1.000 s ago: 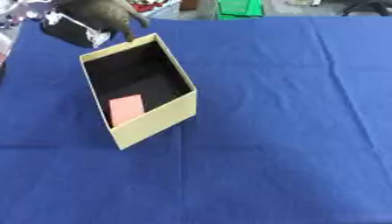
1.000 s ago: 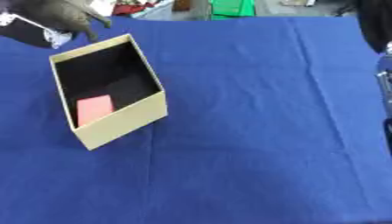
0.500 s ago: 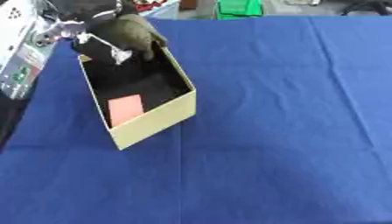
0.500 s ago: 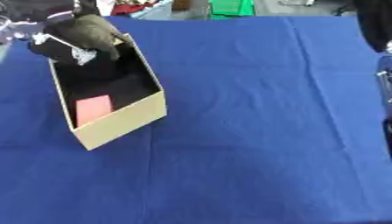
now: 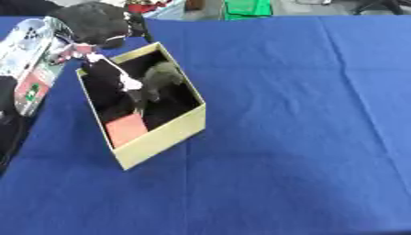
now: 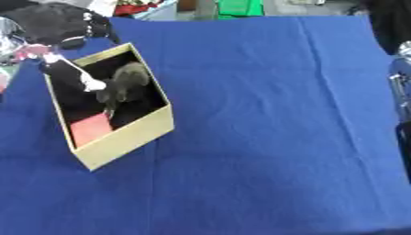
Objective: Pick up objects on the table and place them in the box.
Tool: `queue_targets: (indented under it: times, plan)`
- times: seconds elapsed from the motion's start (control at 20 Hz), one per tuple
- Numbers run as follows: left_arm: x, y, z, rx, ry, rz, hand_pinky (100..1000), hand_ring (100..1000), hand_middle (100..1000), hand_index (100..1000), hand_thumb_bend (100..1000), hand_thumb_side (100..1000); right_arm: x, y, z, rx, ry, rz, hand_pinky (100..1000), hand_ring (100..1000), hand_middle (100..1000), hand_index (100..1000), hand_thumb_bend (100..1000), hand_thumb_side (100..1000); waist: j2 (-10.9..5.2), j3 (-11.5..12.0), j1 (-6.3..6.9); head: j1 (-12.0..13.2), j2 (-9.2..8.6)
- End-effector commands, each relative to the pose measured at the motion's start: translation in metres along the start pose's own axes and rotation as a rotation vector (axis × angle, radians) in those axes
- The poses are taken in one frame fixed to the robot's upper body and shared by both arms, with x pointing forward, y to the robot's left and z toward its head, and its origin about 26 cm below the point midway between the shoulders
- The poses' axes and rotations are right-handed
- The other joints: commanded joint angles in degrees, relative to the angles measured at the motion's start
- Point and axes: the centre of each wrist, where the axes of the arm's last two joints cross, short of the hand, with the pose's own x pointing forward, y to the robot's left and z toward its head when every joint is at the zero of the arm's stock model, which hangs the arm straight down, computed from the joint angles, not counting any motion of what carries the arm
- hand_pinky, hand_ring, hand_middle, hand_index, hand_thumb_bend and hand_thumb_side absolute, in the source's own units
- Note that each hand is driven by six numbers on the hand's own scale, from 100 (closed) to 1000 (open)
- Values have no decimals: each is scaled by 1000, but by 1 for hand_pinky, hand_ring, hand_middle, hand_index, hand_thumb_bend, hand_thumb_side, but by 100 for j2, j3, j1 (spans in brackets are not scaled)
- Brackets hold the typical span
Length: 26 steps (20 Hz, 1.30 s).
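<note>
A tan cardboard box (image 5: pixel 164 135) with a dark inside stands askew on the blue tablecloth, left of centre. A pink flat piece (image 5: pixel 126 128) lies in its near corner. My left hand (image 5: pixel 95 22) comes in from the upper left, its fingers (image 5: pixel 115 75) stretched nearly level above the box's far left side. A blurred grey object (image 5: pixel 163 79) sits inside the box below the fingertips, free of them as far as I can see. My right hand shows in no view; only a silver and black part of the right arm (image 6: pixel 401 73) is at the right edge.
The blue cloth (image 5: pixel 297 137) covers the table right of and in front of the box. A green item (image 5: pixel 247 8) and red things (image 5: pixel 144 5) lie beyond the far edge. My left forearm (image 5: pixel 28 64) runs along the left edge.
My left hand has come lower but is still above the box's far left side, and its fingers have straightened. The grey object it carried now sits inside the box.
</note>
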Motion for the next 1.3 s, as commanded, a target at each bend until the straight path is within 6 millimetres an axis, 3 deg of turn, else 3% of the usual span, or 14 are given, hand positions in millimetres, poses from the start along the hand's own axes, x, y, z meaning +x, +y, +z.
queue_targets:
  times: [0.05,0.1,0.45,0.5,0.55,0.65,0.75,0.95,1.3]
  plan:
    - [-8,8,5,-34,40,-64,800,911,832,904,736,690,8,-5,-3,-1,-24,26,847,803,643,908,100,748,-112,2,-1,-15,-6]
    - [-8,8,5,-42,49,-76,807,923,840,912,777,703,8,-5,-3,-1,-24,25,847,803,643,908,100,750,-109,1,-4,-14,-3]
    - [-9,17,11,17,70,-80,773,900,813,891,637,726,8,-5,-2,-4,-21,25,848,804,643,908,100,752,-104,12,-25,-6,24]
    - [-10,21,13,47,76,-75,756,891,804,882,496,801,8,-5,-2,-4,-21,25,848,805,643,908,100,752,-107,16,-29,-6,31]
    - [-10,25,17,82,86,-70,748,886,802,879,575,765,8,-5,-2,-5,-21,25,848,805,643,908,100,750,-109,21,-33,-8,36]
    - [-12,36,26,182,120,-54,724,875,799,874,556,799,8,-5,-2,-6,-22,25,848,805,644,907,100,748,-117,32,-43,-7,52]
    - [-15,47,38,311,171,-27,682,847,775,857,501,815,8,-5,-2,-8,-22,25,848,805,643,907,100,747,-127,46,-52,-11,64]
    - [-20,66,70,664,329,105,611,799,745,843,520,844,8,-5,-2,-11,-20,24,848,806,644,907,100,743,-158,91,-60,-23,101]
    - [-8,60,128,1061,544,424,534,745,725,853,458,962,10,-5,-6,-17,-53,19,845,809,647,903,100,717,-196,195,-83,-9,117]
